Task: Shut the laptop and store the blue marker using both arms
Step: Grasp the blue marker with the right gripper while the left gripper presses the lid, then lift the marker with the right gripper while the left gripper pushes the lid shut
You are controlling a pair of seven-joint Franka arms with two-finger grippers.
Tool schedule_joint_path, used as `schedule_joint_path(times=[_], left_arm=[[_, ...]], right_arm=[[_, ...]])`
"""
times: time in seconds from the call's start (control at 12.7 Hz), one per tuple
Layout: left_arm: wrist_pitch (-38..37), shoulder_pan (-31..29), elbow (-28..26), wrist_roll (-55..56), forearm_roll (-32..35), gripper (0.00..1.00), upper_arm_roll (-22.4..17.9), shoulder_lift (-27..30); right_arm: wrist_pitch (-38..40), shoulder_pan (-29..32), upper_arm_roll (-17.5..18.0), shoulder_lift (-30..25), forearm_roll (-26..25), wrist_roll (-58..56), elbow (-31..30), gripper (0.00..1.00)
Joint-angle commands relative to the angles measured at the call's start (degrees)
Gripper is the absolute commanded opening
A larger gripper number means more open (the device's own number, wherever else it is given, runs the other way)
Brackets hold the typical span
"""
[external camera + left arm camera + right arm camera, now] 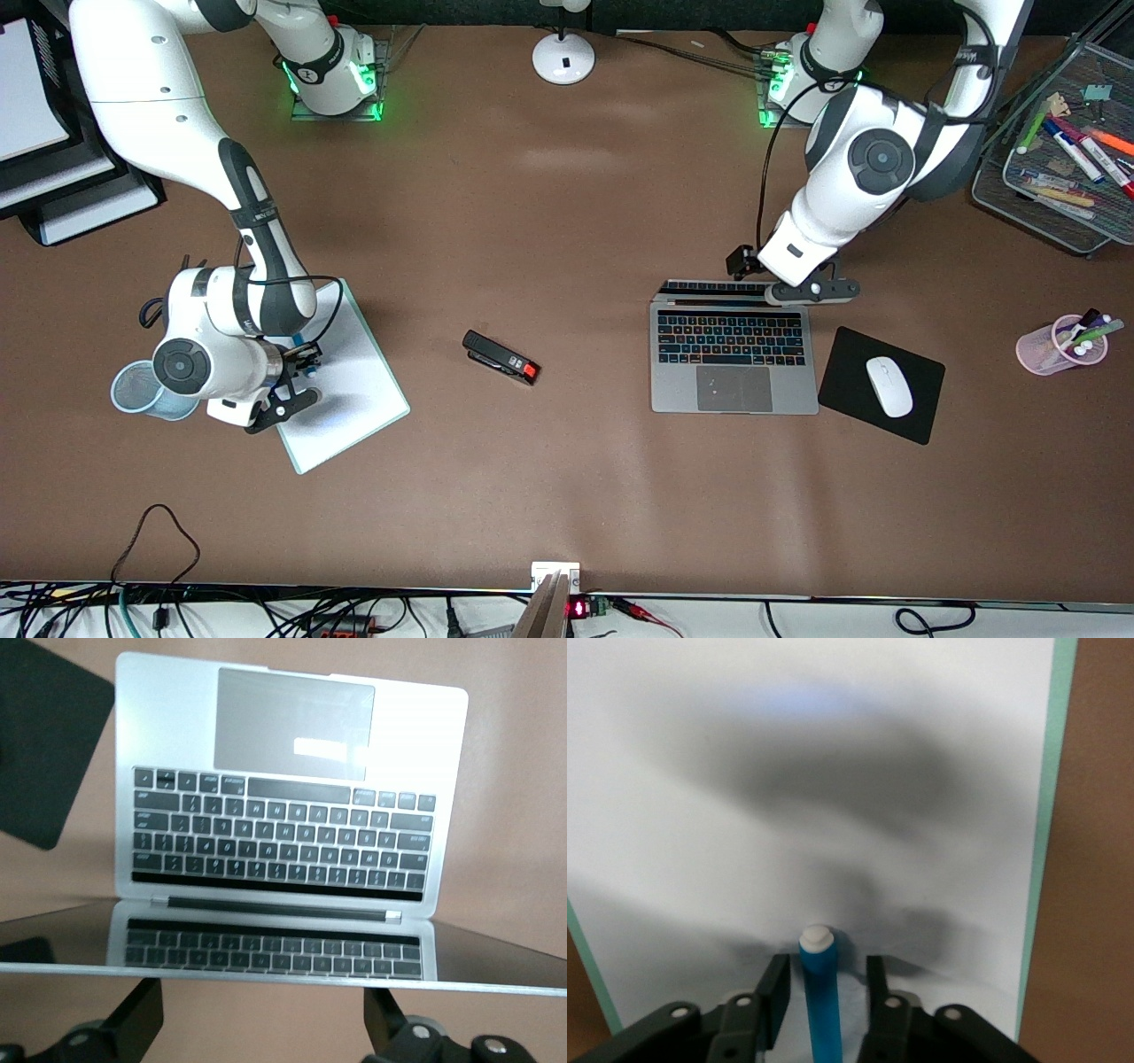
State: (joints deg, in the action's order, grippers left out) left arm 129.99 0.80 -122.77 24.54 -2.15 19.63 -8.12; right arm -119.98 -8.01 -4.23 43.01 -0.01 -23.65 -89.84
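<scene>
The laptop point(733, 363) lies open toward the left arm's end of the table, with its screen point(266, 943) raised. My left gripper point(811, 291) is at the screen's top edge. In the left wrist view the left gripper point(263, 997) is open wide and its fingers point(137, 1019) grip nothing. The blue marker point(822, 992) lies on the white clipboard point(354, 390) toward the right arm's end. My right gripper point(299, 368) is low over the clipboard. In the right wrist view the right gripper point(827, 964) is open around the marker, with a gap on each side.
A blue mesh cup point(133, 390) stands beside the right gripper. A black stapler point(500, 357) lies mid-table. A white mouse point(889, 385) sits on a black pad beside the laptop. A pink pen cup point(1054, 347), a mesh tray point(1045, 204) of markers and a lamp base point(563, 58) are also here.
</scene>
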Motion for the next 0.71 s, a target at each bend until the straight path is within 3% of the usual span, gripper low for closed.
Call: schedule_joint_path(times=[0.0,0.32,0.55,0.63], left_arm=[[0.62,-0.54,5.16,-0.28,-0.32,1.0,0.15,-4.79],[1.06,-0.54,9.64,0.16,-0.32,1.0,-0.2,-10.59],[2.71,-0.54,10.53,0.25,-0.32,1.0,-0.82,-12.7],[3.86,-0.54,10.53,0.25,-0.23,1.0,-0.82,-13.49]], right_arm=[[-0.69,-0.07,0.19,-0.3,0.01,-0.08,-0.6,0.33],[-0.78,-0.07,0.19,-0.3,0.27,-0.51,-0.34,0.19],[-0.95,-0.07,0.19,-0.38,0.27,-0.87,-0.25,0.16],[-0.87,-0.16,0.19,-0.47,0.45,0.09,-0.08,0.03]])
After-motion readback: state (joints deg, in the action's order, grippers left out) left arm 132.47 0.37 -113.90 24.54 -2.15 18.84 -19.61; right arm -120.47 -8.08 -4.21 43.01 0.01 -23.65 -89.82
